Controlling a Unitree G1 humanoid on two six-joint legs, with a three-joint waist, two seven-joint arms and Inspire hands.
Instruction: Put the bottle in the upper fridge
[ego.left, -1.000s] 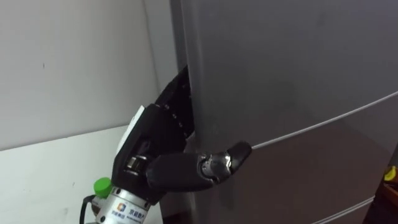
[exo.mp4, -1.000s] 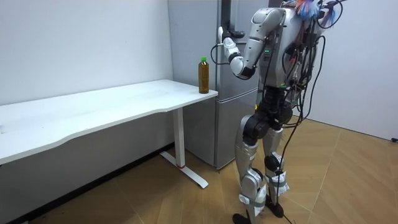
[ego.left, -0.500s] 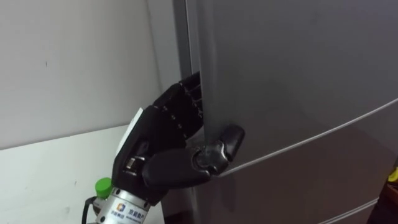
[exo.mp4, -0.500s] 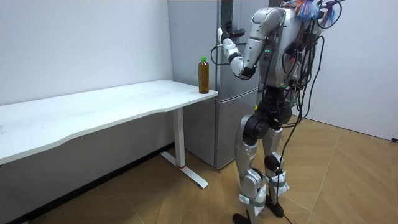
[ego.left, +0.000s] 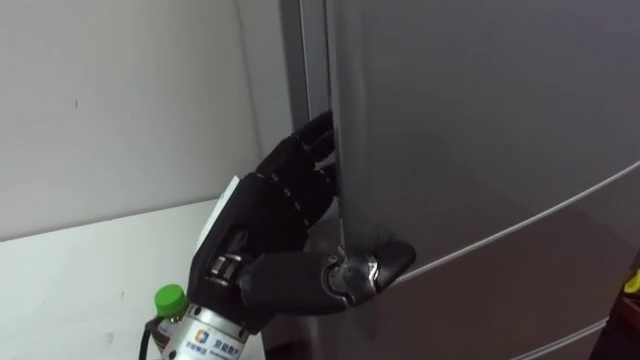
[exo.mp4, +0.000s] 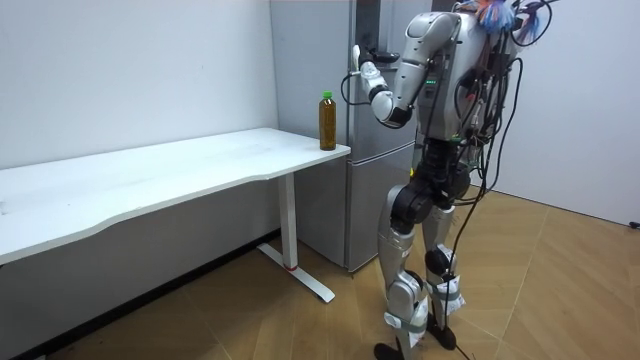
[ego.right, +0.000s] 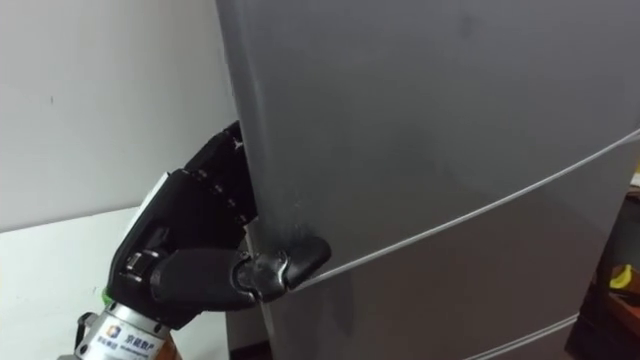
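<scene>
Left robot hand (ego.left: 268, 238), raised, apparently clamps fridge door (ego.left: 480, 120) edge, thumb on front.

Wrist label (ego.left: 205, 338) — print (seemingly characters) unreadable.

White table (exo.mp4: 150, 178) against the wall (exo.mp4: 130, 70).

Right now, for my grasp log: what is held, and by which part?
The left hand grips the upper fridge door by its left edge, fingers behind it, thumb on the front. The bottle stands unheld on the table.
</scene>
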